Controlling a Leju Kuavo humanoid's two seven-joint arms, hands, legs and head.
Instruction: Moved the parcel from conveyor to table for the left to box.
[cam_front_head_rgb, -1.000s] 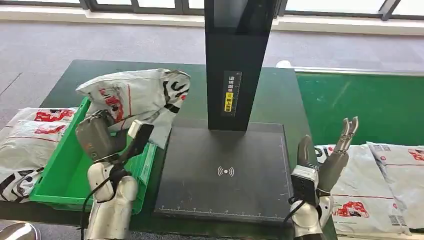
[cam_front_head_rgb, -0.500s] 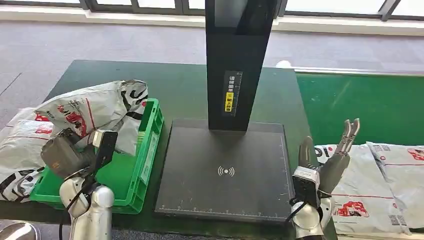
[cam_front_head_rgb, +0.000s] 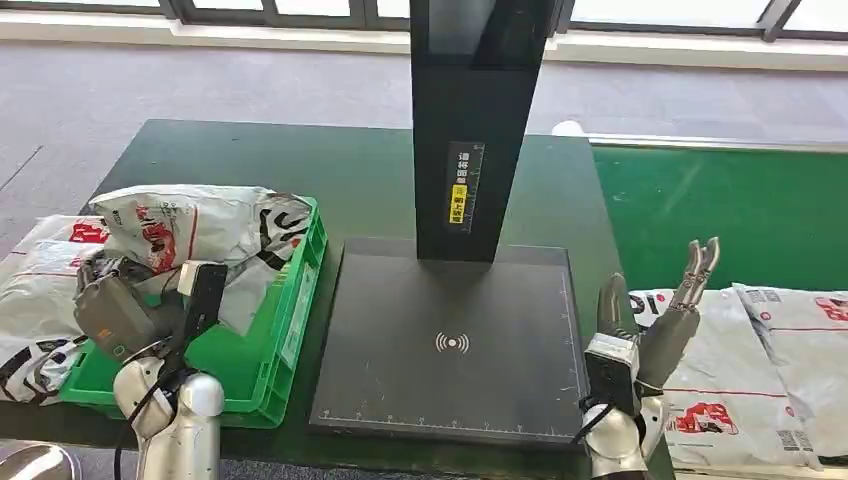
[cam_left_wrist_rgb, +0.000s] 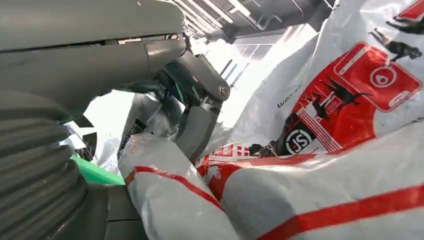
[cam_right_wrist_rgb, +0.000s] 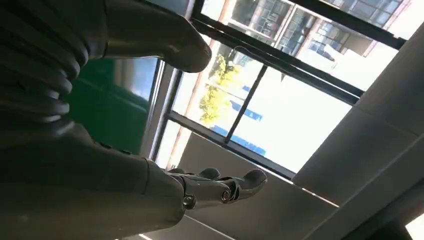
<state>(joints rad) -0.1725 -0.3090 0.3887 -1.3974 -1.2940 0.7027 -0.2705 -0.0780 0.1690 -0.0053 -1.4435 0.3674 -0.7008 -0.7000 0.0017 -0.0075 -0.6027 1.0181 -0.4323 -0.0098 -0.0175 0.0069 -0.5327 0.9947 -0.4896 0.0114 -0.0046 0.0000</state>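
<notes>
The parcel, a white plastic mailer with red and black print, lies slumped across the far end of the green box on the table's left side. My left hand is at the box's near left corner and is letting go of the parcel's lower edge. In the left wrist view, dark fingers are still at a crumpled fold of the parcel. My right hand stands upright at the table's right edge with its fingers spread and holds nothing. The right wrist view shows its fingers apart in the air.
A black scanner column rises from a dark base plate in the table's middle. More white parcels lie left of the box. Others lie on the green conveyor at the right.
My left hand has carried the parcel leftward and down, from above the box's right rim to resting in the box. The right hand has stayed put.
</notes>
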